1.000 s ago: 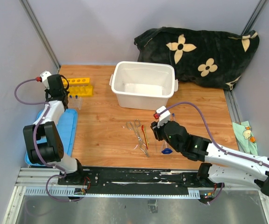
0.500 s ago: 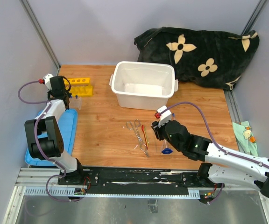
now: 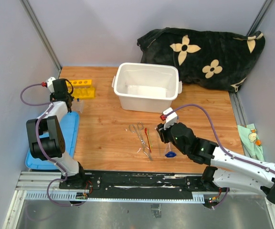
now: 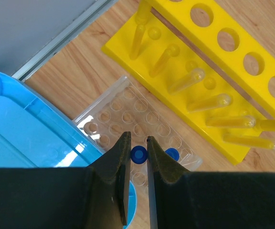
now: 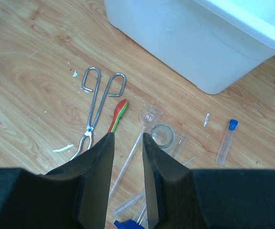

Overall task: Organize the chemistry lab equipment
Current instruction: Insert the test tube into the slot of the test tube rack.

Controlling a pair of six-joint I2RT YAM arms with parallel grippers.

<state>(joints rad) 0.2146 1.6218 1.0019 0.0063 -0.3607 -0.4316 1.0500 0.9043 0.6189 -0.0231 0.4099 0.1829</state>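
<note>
tube: blue-capped tube [image 4: 138, 154], standing in a well of the clear well tray [image 4: 123, 114], far left of the worktop [image 3: 109, 129]
handling: likely light, stiff, smooth-walled and breakable; the cap is the safest hold, with a light squeeze
axis: long axis vertical, cap up, so only the cap end shows in the left wrist view
left tool: left tool [image 4: 137, 138] nearly pressed together, pinching that blue cap
neighbour: second blue cap [image 4: 172, 153] just right of it in the same tray
tray surroundings: yellow holed tube rack [image 4: 240, 50] just beyond, blue lid [image 4: 27, 133] touching the tray's left edge
right tool: right tool [image 5: 128, 136] part-spread, holding nothing, hovering over loose glassware
below it: small beaker [image 5: 162, 134], metal tweezers [image 5: 97, 102], lying tube [image 5: 225, 142] with its cap pointing far
bin: white bin [image 5: 199, 43] just beyond these
</note>
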